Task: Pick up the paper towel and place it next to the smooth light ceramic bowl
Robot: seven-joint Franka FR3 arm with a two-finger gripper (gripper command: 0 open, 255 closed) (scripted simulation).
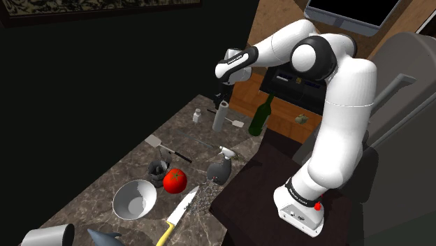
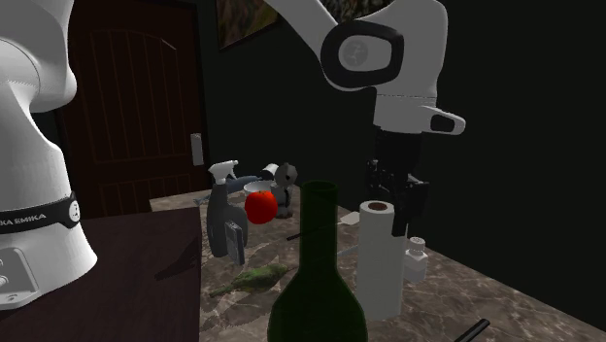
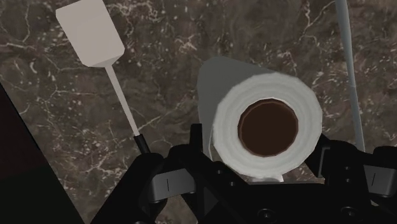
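A white, cylindrical paper towel roll (image 3: 267,95) stood upright on dark veined marble counter (image 3: 254,32), its top between the black gripper's (image 2: 396,199) wide-spread fingers.

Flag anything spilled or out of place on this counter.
A greenish speckled patch lies scattered on the counter beside the grey spray bottle, like a spill; what it is I cannot tell.
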